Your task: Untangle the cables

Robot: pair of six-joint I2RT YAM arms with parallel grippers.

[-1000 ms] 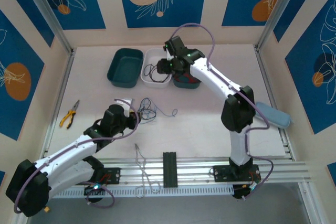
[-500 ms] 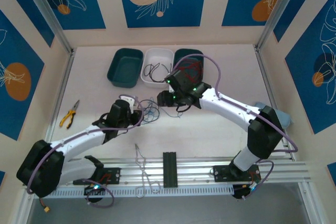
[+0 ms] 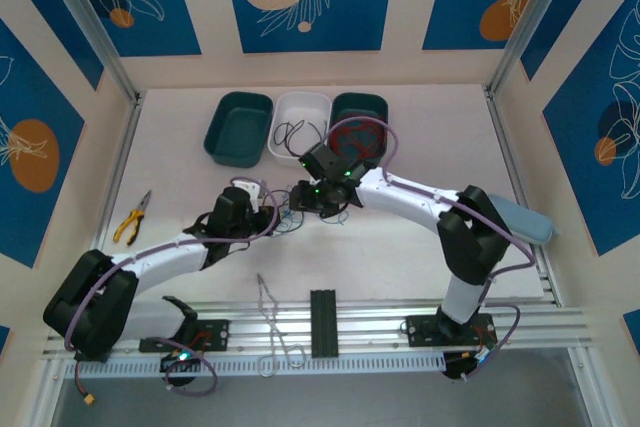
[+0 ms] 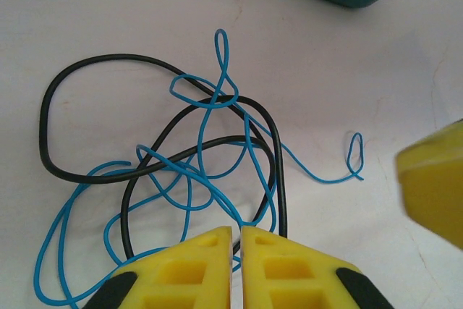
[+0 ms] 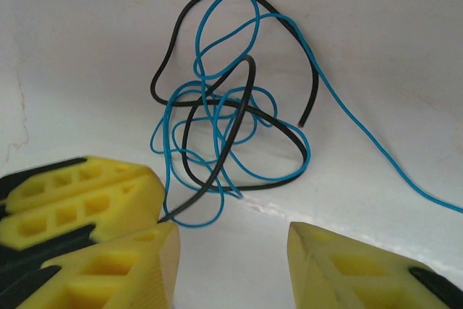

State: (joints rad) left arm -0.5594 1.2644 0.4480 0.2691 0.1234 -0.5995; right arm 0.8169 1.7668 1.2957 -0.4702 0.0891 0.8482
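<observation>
Sitting at nine o'clock from the spread right gripper point(image 5: 233, 242), tangled cables point(image 5: 244, 106); left gripper point(image 4: 236, 240) pinches their nine-o'clock strands.

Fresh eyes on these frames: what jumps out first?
A tangle of blue and black cables lies in the middle of the table. The left gripper is shut at its edge, and the right gripper stands open facing it. Behind, a white tray holds a loose black cable.
</observation>
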